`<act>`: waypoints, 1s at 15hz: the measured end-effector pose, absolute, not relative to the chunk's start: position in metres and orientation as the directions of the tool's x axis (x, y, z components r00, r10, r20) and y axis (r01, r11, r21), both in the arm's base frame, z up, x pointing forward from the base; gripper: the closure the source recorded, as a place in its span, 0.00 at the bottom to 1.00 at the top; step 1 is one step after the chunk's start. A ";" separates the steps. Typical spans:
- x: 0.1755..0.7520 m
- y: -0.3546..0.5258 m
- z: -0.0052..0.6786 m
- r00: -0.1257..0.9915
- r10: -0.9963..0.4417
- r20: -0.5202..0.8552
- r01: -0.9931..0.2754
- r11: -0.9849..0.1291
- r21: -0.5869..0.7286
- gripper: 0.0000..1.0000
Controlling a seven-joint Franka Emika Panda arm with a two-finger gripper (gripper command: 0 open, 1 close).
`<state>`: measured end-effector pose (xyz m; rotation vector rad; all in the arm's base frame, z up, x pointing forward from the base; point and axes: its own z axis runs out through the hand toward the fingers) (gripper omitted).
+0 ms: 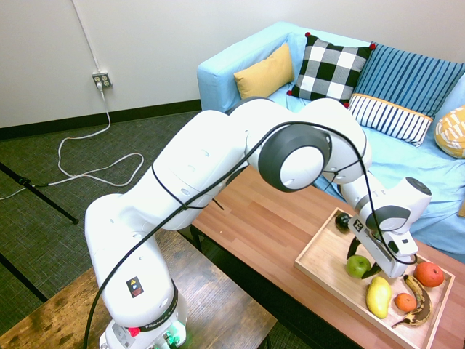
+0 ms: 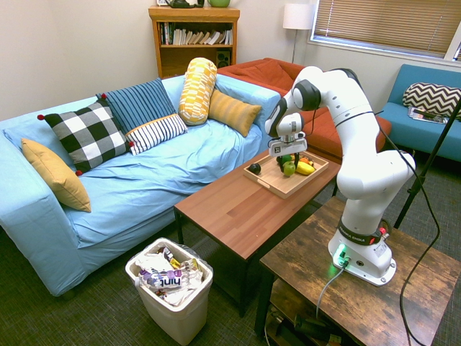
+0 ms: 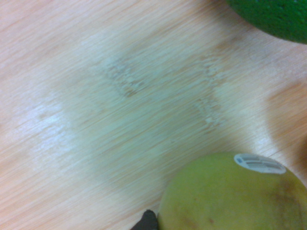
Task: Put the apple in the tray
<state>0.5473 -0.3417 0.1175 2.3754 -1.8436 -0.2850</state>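
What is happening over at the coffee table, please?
The robot arm has its claw down in the wooden tray, its fingers on either side of the green apple. The apple is in the tray, among a yellow pear-shaped fruit, a banana and other fruit. I cannot tell whether the claw is gripping it firmly.

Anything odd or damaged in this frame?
Nothing is spilled. The banana on the tray looks heavily browned, as if overripe; otherwise, the apple and other fruit look ordinary.
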 end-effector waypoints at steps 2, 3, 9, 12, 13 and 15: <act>0.549 -0.342 0.116 0.243 -0.967 -0.074 -0.944 -0.254 0.210 0.00; 0.549 -0.342 0.115 0.244 -0.967 -0.075 -0.944 -0.254 0.210 0.00; 0.550 -0.340 0.113 0.255 -0.963 -0.083 -0.941 -0.267 0.209 0.00; 0.554 -0.333 0.113 0.258 -0.962 -0.087 -0.941 -0.271 0.203 0.00; 0.556 -0.332 0.114 0.261 -0.961 -0.086 -0.941 -0.273 0.201 0.00; 0.558 -0.334 0.126 0.261 -0.962 -0.076 -0.944 -0.271 0.188 0.00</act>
